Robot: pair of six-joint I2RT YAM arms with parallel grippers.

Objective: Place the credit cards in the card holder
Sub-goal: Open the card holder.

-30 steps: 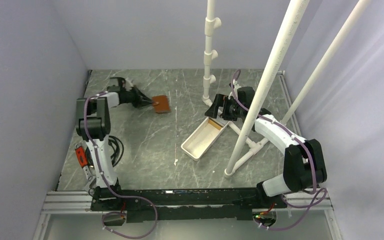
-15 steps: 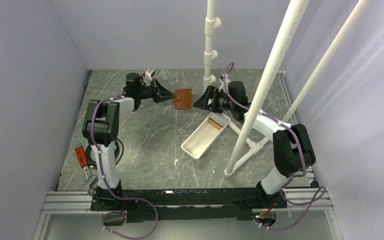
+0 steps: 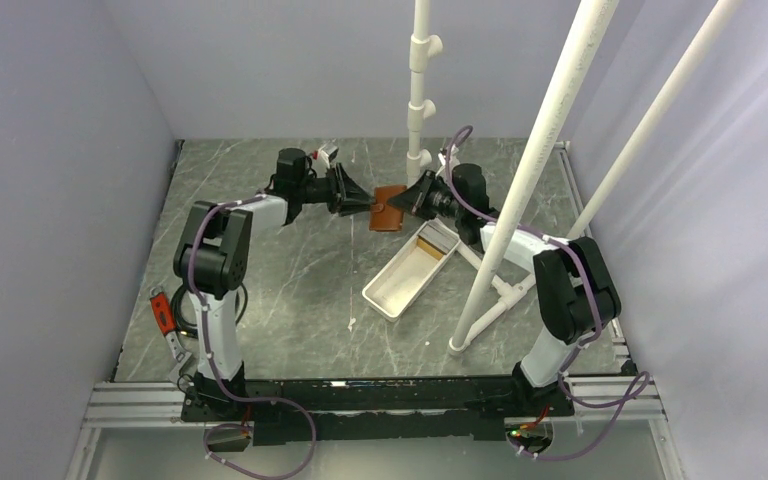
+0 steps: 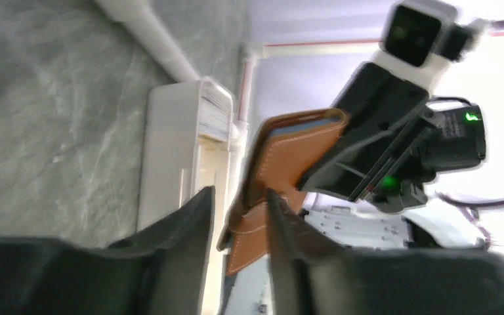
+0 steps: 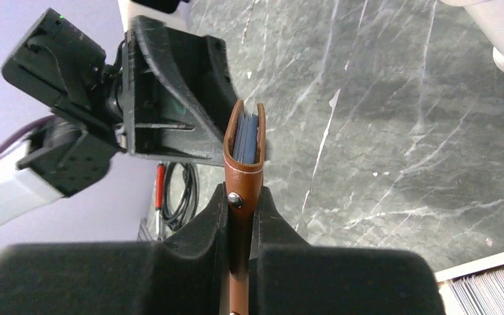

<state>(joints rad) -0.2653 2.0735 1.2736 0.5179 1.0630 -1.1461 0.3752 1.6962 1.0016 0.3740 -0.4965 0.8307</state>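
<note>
The brown leather card holder [image 3: 390, 208] hangs above the table between the two arms, folded, with blue credit cards [image 5: 246, 141] showing inside its open edge. My right gripper [image 5: 239, 216] is shut on the card holder [image 5: 243, 170] near its snap. My left gripper [image 4: 239, 193] stands open. The card holder's [image 4: 289, 157] stitched flap sits between its fingers, with a gap on one side. In the top view the left gripper [image 3: 365, 203] and right gripper [image 3: 415, 200] face each other across the card holder. More credit cards [image 4: 215, 111] stand stacked in the white tray [image 3: 392, 290].
The long white tray lies diagonally just below the grippers. White pipe posts [image 3: 420, 90] and slanted pipes [image 3: 520, 200] rise beside the right arm. A red-handled tool [image 3: 163, 310] and a coiled cable [image 3: 232, 300] lie near the left arm's base.
The left arm carried the card holder rightward to the middle and the right arm swung in to meet it. The right gripper shut on the card holder and the left gripper's jaws opened.
</note>
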